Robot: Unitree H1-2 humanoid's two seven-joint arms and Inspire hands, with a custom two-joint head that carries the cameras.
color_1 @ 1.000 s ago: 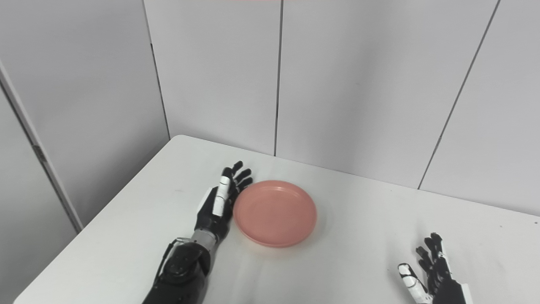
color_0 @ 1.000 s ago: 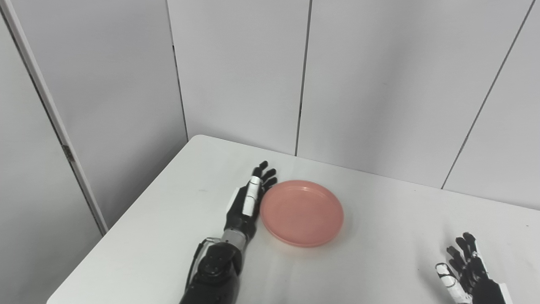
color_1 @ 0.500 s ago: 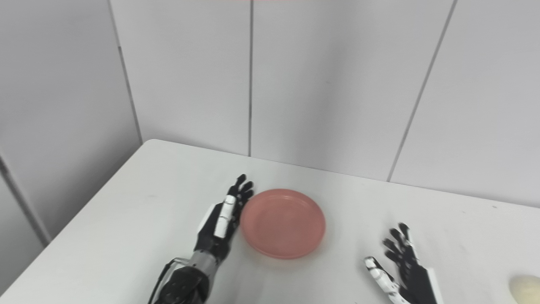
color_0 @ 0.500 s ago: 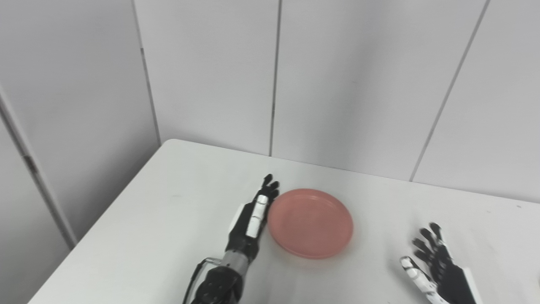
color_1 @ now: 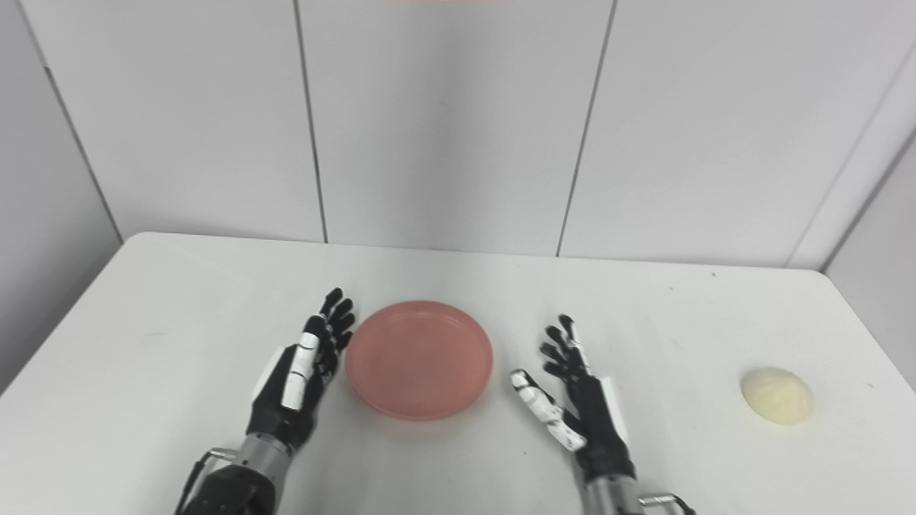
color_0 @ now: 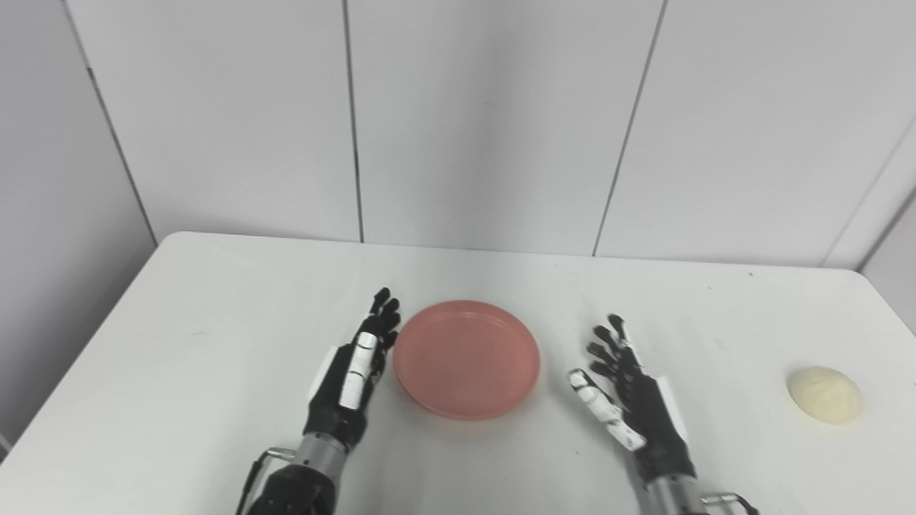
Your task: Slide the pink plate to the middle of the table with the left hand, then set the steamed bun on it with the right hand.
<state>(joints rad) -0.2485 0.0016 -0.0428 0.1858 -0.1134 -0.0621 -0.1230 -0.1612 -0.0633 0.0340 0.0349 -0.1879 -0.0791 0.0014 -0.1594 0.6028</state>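
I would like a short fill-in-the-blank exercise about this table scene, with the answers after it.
1. The plate is ____ in colour.
2. The bun lies on the table, far to the ____ of the plate.
3. The left hand and right hand are both ____, holding nothing.
4. The plate lies ____ the two hands.

Answers: pink; right; open; between

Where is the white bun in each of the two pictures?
Left eye view: the pale, rounded steamed bun lies on the white table at the far right, well right of the right hand.
Right eye view: the same bun lies at the right, a little further from the picture's edge.
Shared landmark: the round pink plate near the middle, between both hands; the bun is not on it.
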